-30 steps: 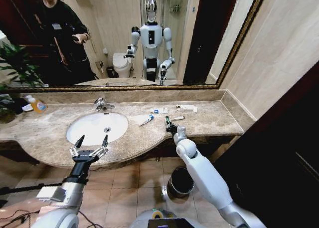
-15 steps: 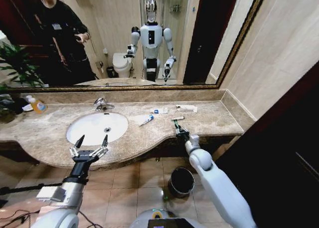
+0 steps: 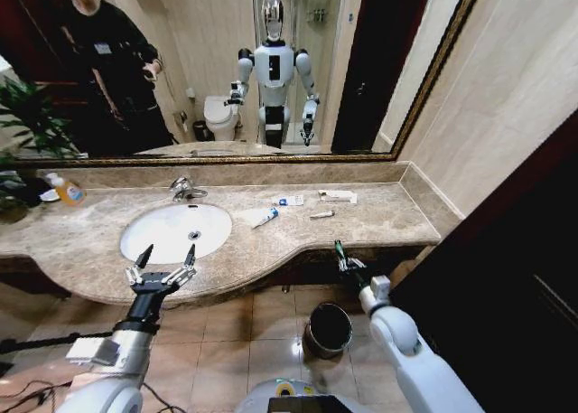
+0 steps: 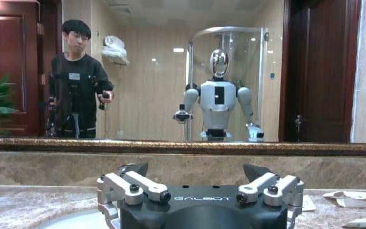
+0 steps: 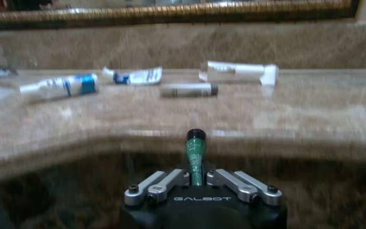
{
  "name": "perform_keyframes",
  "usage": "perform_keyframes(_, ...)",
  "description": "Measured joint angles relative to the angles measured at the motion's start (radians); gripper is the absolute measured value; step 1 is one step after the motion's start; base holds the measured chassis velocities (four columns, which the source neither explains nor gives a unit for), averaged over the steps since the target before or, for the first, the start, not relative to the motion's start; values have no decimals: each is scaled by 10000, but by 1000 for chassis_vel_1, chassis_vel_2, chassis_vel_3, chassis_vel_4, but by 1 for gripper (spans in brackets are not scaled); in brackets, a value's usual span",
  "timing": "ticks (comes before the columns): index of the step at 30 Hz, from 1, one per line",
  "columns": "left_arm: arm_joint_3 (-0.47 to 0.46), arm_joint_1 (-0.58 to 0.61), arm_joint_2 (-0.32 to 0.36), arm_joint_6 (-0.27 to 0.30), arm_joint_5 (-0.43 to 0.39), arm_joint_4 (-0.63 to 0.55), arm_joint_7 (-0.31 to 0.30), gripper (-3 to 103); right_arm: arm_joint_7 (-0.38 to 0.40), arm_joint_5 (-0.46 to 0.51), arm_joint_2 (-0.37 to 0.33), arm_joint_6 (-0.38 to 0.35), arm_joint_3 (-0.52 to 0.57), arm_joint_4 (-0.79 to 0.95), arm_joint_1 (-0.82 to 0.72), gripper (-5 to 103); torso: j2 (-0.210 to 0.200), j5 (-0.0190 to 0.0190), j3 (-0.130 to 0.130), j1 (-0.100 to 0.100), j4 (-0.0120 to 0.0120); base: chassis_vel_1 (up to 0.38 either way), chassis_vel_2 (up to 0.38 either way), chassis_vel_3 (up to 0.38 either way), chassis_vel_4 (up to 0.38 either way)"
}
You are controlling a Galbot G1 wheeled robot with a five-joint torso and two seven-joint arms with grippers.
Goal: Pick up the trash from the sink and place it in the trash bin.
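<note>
Clamping green stick, right gripper above trash bin, left gripper wide by sink

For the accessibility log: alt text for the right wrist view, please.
The right claw is shut on a green stick, held off the marble counter's front edge. On the counter lie a blue-capped tube, two packets and a thin white stick.

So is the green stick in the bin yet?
Not yet: the green stick is clamped in the right gripper, above the trash bin.
</note>
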Motion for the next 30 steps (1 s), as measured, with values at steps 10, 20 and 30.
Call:
perform_keyframes(10,0,0,0,0,0,0,0,100,-67,-382,685,137,-236,-1566,-164,8,0,-2,1,0,0,0,0,0,0)
perform_keyframes(20,1,0,0,0,0,0,0,100,-156,-682,1551,383,-237,-4234,394,8,0,-2,1,3,1,0,0,0,0)
perform_keyframes(30,0,0,-1,0,0,0,0,100,-444,-1572,2020,1422,31,-6616,827,19,0,-3,1,2,1,0,0,0,0)
